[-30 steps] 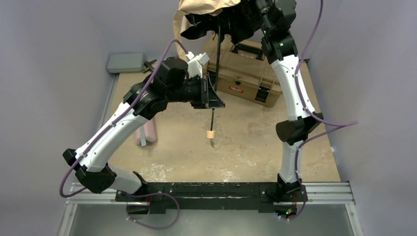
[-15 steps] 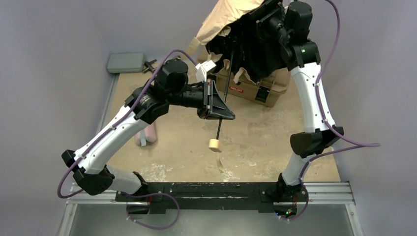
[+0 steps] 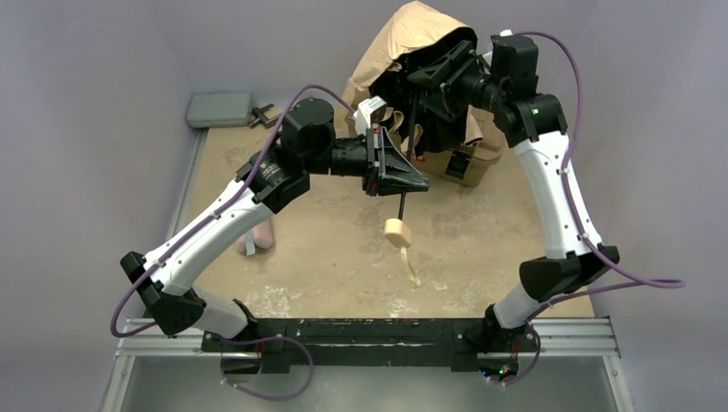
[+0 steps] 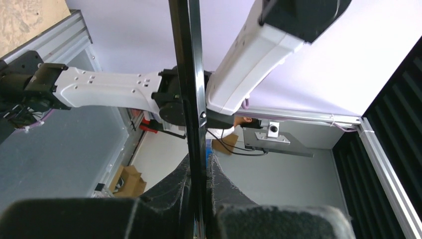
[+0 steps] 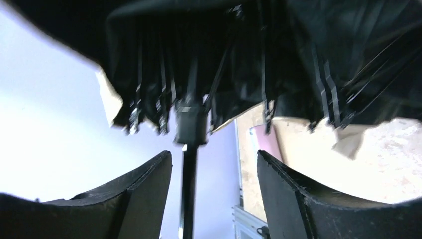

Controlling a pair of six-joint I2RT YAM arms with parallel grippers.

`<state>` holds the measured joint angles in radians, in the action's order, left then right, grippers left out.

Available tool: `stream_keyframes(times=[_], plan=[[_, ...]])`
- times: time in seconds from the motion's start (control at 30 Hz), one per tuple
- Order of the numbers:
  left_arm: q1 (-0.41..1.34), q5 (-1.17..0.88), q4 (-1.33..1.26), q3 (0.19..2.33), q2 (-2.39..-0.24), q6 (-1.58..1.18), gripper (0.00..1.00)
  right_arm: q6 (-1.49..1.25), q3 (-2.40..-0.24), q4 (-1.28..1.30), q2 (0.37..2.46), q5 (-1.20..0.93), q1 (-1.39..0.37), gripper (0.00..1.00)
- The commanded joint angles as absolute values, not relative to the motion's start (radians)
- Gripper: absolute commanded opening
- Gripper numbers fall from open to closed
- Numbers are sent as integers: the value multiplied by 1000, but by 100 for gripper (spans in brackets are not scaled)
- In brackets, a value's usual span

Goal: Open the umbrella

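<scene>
The umbrella is held in the air at the back, its beige canopy (image 3: 412, 34) partly spread with the black underside and ribs (image 5: 278, 59) showing. Its thin black shaft (image 3: 402, 204) slants down to the cream knob handle (image 3: 397, 232). My left gripper (image 3: 402, 182) is shut on the shaft (image 4: 191, 74), which runs up between its pads (image 4: 200, 162). My right gripper (image 3: 427, 81) is open just below the runner (image 5: 190, 124). The shaft (image 5: 188, 194) passes between its jaws without touching them (image 5: 214, 159).
A tan toolbox (image 3: 470, 161) stands at the back, mostly hidden behind the canopy. A pink pouch (image 3: 257, 232) lies at the left under my left arm. A grey box (image 3: 221, 108) sits at the back left corner. A strap (image 3: 412, 268) hangs from the handle.
My left gripper has moved slightly right, my right gripper has come down and the umbrella has come lower into view. The handle has moved right. The canopy shows more fully and sits in front of the toolbox.
</scene>
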<state>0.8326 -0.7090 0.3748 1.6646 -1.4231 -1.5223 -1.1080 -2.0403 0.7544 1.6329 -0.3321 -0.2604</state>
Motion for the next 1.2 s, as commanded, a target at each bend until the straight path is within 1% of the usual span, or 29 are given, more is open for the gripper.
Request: stream_keyframes(times=[0.0, 0.13, 0.27, 0.37, 0.4, 0.43, 0.57, 0.6, 0.67, 0.7, 0.8, 0.9, 1.0, 1.17], plan=[[832, -712, 167, 1706, -1410, -1493, 0, -1155, -2012, 684, 1567, -344, -280, 58], [831, -718, 160, 1700, -1404, -1494, 0, -1144, -2069, 717, 1601, -306, -301, 52], [837, -730, 156, 1701, -1398, -1489, 0, -1137, -2056, 710, 1613, -265, -303, 48], [839, -735, 167, 1691, -1383, -1478, 0, -1135, -2063, 700, 1629, -231, -302, 35], [839, -740, 169, 1686, -1379, -1475, 0, -1136, -2072, 695, 1637, -222, -303, 28], [839, -741, 172, 1682, -1373, -1472, 0, -1136, -2083, 688, 1646, -213, -303, 24], [841, -751, 197, 1669, -1353, -1456, 0, -1136, -2183, 690, 1703, -172, -303, 14], [843, -754, 202, 1669, -1347, -1449, 0, -1131, -2216, 694, 1725, -166, -304, 10], [846, -760, 219, 1673, -1339, -1436, 0, -1111, -2314, 721, 1781, -138, -302, 3], [846, -768, 235, 1683, -1338, -1427, 0, -1102, -2367, 740, 1809, -123, -301, 1], [854, -803, 317, 1724, -1344, -1379, 0, -1095, -2484, 732, 1881, -93, -283, 2], [869, -841, 430, 1780, -1352, -1302, 0, -1100, -2529, 639, 1909, -69, -243, 4], [877, -908, 572, 1810, -1352, -1221, 0, -1089, -2515, 500, 1912, -55, -193, 10], [877, -942, 769, 1784, -1310, -1104, 0, -1088, -2542, 374, 1934, -36, -135, 18]])
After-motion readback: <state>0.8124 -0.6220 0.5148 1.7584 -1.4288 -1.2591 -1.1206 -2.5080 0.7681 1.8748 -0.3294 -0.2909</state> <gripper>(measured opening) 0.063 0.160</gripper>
